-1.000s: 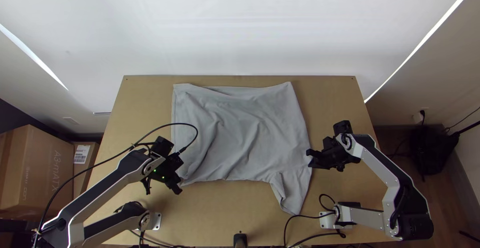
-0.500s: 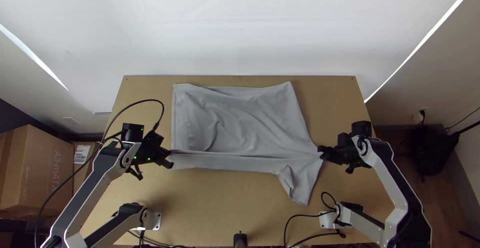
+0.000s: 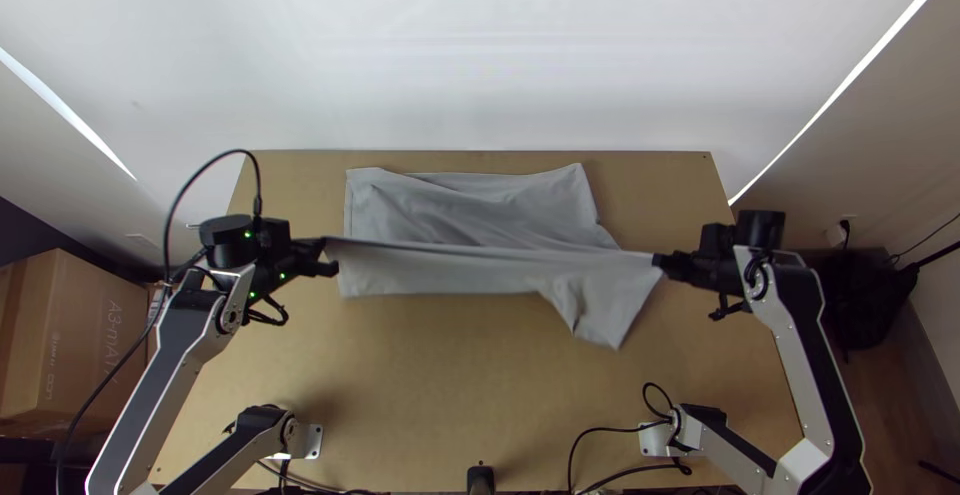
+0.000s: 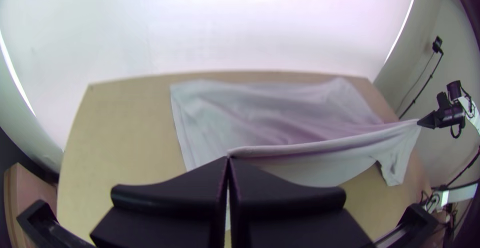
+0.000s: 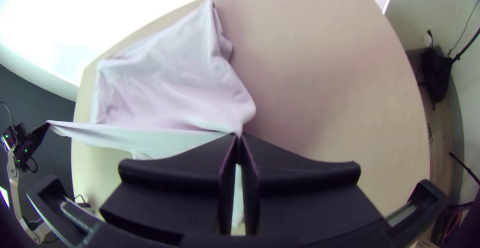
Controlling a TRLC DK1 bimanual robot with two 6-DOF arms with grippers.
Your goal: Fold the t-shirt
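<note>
In the top view, the grey t-shirt (image 3: 440, 267) is over the middle and far part of the light wooden table (image 3: 450, 395), its far portion lying on the tabletop with soft wrinkles, its near portion raised into a taut, nearly straight edge that runs from side to side across the table. Below that edge the cloth hangs as a band toward the table's near side, and a loose flap (image 3: 602, 317) droops lower toward the table's right. The left gripper (image 3: 330, 257) is over the table's left part, pinching one end of the raised edge; the right gripper (image 3: 660, 261) is over the table's right part, pinching the other end. A cardboard box (image 3: 60, 345) stands off the table's left side, and a black bag (image 3: 865, 300) sits beyond its right side. In the left wrist view, the left gripper (image 4: 229, 161) has its two fingers brought together on a corner of the t-shirt, and the raised edge stretches from there across the table to the other gripper. In the right wrist view, the right gripper (image 5: 238, 139) is closed on the cloth too, with a pale strip of t-shirt visible between its fingers and the rest of the far portion resting on the table.
</note>
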